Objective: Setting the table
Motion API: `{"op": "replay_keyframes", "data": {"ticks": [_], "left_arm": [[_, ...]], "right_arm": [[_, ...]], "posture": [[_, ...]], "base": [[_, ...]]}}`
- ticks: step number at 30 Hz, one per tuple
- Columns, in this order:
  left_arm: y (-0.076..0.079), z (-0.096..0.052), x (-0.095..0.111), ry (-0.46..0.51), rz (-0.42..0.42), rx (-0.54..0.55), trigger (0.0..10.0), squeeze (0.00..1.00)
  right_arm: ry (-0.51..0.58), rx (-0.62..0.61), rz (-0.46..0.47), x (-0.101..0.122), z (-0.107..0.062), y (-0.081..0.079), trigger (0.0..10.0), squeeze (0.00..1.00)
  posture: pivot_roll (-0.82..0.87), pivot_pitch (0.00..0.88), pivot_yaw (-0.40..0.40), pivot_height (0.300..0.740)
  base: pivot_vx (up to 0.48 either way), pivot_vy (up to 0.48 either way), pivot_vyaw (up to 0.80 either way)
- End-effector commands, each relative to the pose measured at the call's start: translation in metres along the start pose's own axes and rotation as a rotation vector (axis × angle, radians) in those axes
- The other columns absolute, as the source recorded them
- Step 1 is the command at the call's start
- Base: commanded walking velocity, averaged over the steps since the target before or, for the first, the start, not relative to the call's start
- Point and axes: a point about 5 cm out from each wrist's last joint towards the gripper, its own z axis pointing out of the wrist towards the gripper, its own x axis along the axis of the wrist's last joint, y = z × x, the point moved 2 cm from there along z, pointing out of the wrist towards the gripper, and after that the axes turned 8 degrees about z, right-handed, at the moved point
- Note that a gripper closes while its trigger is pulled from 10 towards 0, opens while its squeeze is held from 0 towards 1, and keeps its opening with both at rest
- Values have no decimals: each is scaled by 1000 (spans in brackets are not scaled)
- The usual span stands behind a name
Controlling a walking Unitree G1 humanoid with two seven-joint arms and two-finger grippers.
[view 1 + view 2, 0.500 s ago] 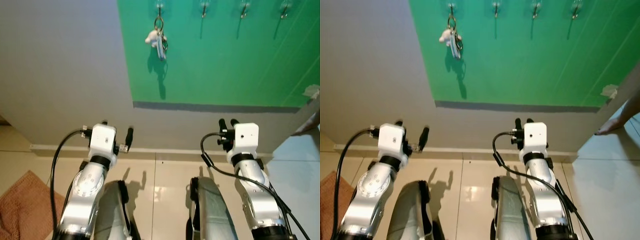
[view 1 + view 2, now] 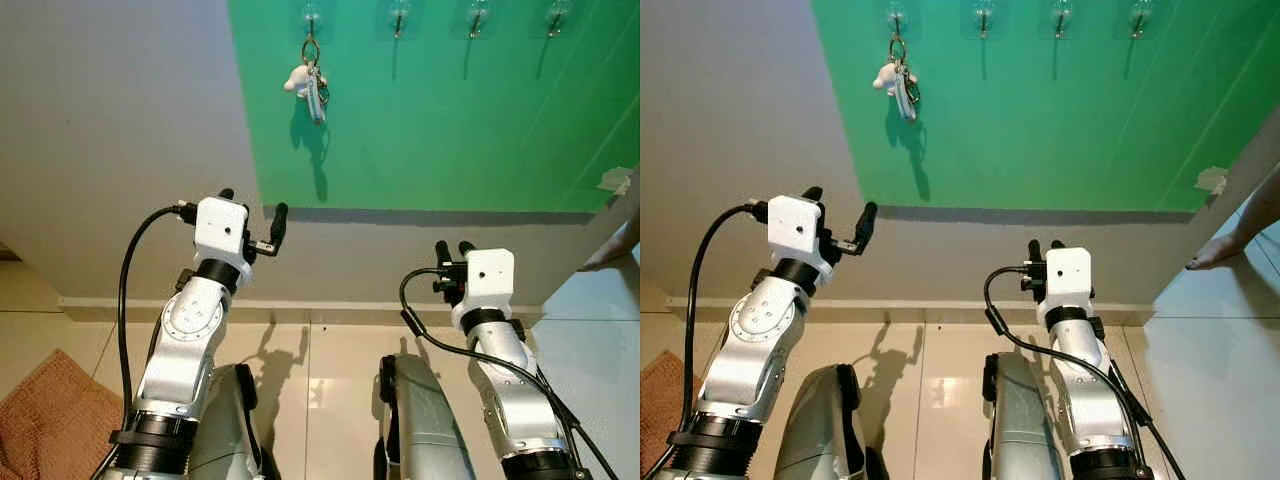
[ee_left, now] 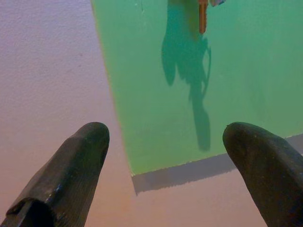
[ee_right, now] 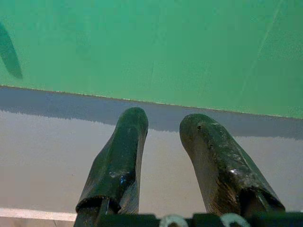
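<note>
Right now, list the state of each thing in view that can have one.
Left gripper: raised toward the green board, open, holding nothing.
Right gripper: low, fingers slightly apart, holding nothing.
Keys: hanging from the leftmost hook.
Other three hooks: bare.
Mat: flat on the floor.

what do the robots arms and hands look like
Both arms are silver metal with black joint rings, each ending in a white boxy wrist block. A black cable loops out from each wrist. The left hand and right hand each have two long black rounded fingers, slightly glossy and scuffed.
</note>
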Motion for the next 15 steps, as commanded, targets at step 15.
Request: {"op": "replay_keyframes", "data": {"ticks": [15], "left_arm": [[6, 2, -1, -42, -124, -10, 10000, 0]], "right_arm": [[-1, 16, -3, -3, -6, 1, 10000, 0]], "posture": [[-158, 38, 19, 581]], "base": [[0, 0, -54]]}}
